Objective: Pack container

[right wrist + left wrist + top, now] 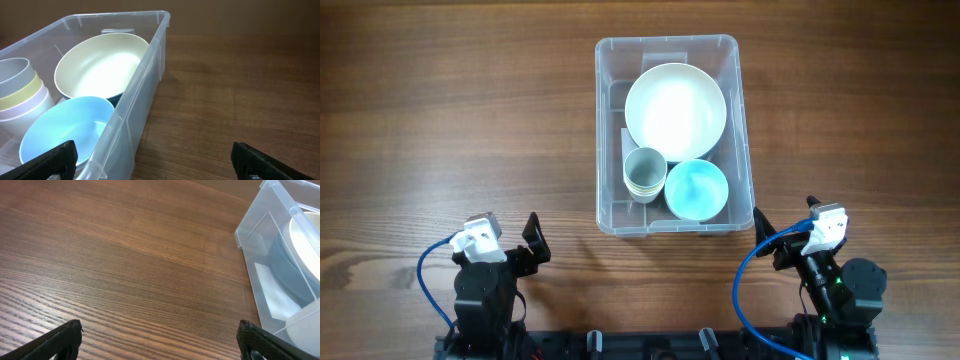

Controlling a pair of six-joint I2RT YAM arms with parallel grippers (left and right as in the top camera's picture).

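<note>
I see the container (pixel 602 130) at the middle of the table (pixel 440 120), holding a cream bowl (pixel 675 107), a blue bowl (pixel 696 189) and stacked cups (pixel 644 173). My left gripper (pixel 159 326) and right gripper (pixel 154 146) hang short of it, both spread wide, grasping nothing.

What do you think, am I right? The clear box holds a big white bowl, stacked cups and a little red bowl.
Not quite. The little bowl is light blue, not red; the overhead view shows it. The clear box does hold a big white bowl and stacked cups.
</note>
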